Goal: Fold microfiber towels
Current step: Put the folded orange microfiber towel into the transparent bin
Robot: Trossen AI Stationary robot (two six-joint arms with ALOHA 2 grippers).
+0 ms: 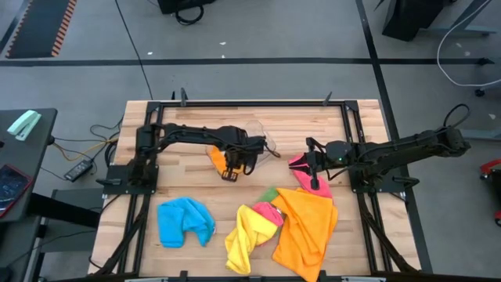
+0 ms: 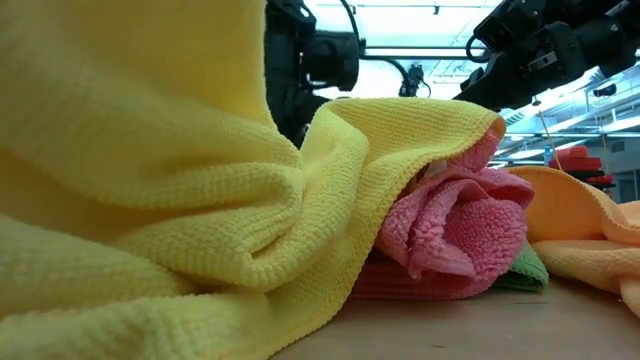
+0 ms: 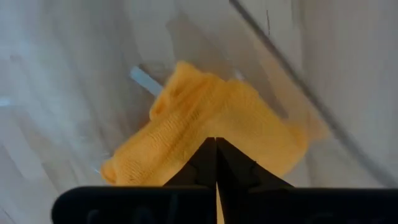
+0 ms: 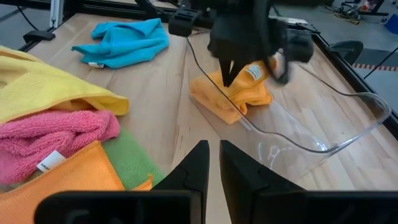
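A small folded orange towel (image 1: 218, 157) lies inside the clear plastic tub (image 4: 348, 134) at the table's middle. My left gripper (image 4: 227, 81) points straight down over it, fingers shut with nothing between them (image 3: 216, 142). My right gripper (image 4: 214, 149) hovers right of centre above a pink towel (image 1: 300, 164), its fingers a narrow gap apart and holding nothing. Nearer the front edge lie a blue towel (image 1: 185, 222), a yellow towel (image 1: 245, 240), a second pink towel (image 4: 56, 134), a green towel (image 4: 127, 163) and a large orange towel (image 1: 307, 225). My left gripper's shut fingertips (image 4: 227, 76) stand right at the top of the folded orange towel (image 3: 205, 118), coming from above. I cannot tell whether they touch it or hang just clear. The towel lies flat on the tub's floor.
The tub's clear rim (image 4: 292, 146) curves around the folded towel on the side toward my right gripper. In the low view the yellow towel (image 2: 150, 180) fills the foreground and hides most of the table. Bare wood (image 1: 188, 176) lies between the blue towel and the left arm.
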